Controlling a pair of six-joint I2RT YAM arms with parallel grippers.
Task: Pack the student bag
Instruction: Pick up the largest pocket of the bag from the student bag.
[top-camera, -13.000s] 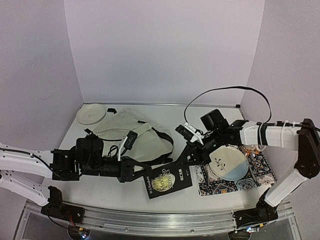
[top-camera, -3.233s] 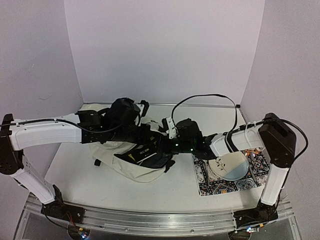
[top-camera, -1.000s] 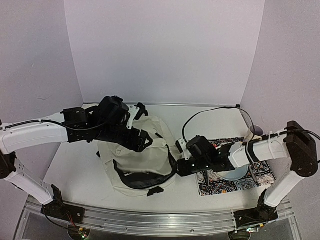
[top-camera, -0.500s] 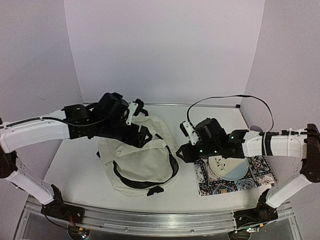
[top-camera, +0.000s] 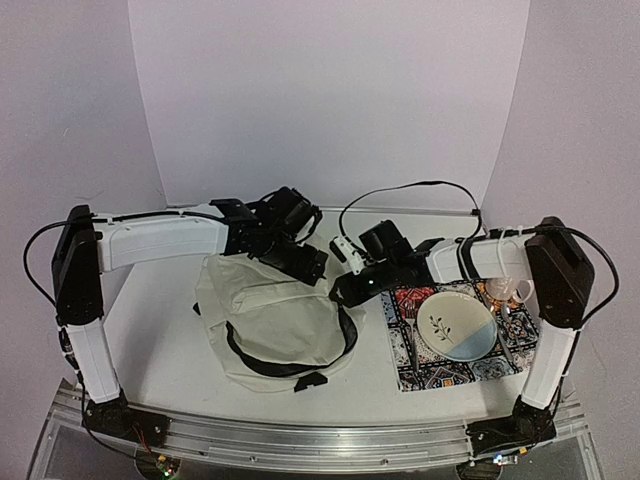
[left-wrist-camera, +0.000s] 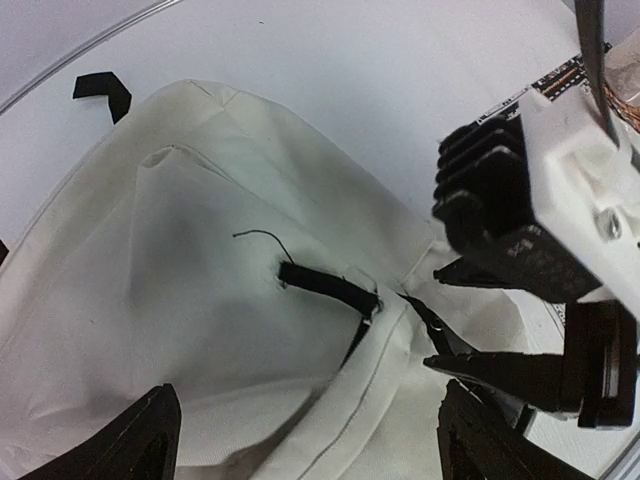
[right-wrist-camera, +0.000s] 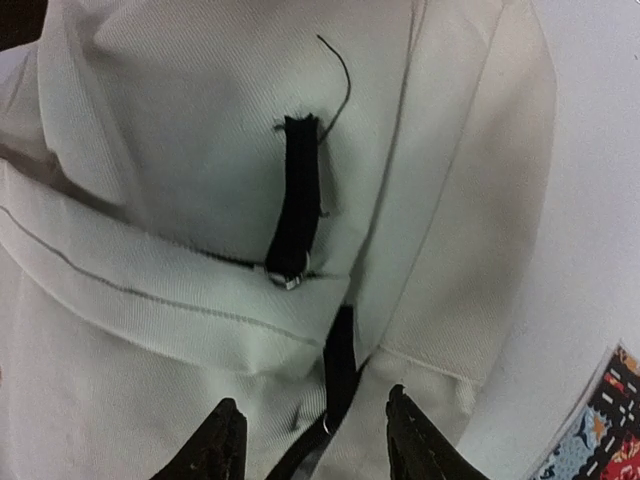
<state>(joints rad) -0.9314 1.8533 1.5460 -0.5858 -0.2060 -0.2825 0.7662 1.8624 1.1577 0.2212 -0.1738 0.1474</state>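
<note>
The student bag (top-camera: 275, 318), a cream fabric backpack with a dark zipper band, lies flat at the table's middle. My left gripper (top-camera: 308, 264) hovers over its far right corner, open wide, with bag cloth (left-wrist-camera: 200, 260) and a black strap under the gap (left-wrist-camera: 312, 450). My right gripper (top-camera: 340, 292) points at the same corner from the right, open (right-wrist-camera: 315, 445). A black strap (right-wrist-camera: 297, 225) and a dark zipper tab (right-wrist-camera: 340, 365) lie just ahead of its fingertips, untouched. The right gripper's body (left-wrist-camera: 535, 230) shows in the left wrist view, close by.
A patterned mat (top-camera: 410, 365) lies right of the bag with a blue-and-white plate (top-camera: 457, 325) on it and a small cup (top-camera: 515, 290) behind. Its corner (right-wrist-camera: 605, 430) shows beside the bag. White walls close in on three sides.
Both arms have swung to the bag's far right corner, the left gripper moving right and the right gripper moving left. The right jaws opened. The bag lies where it was.
</note>
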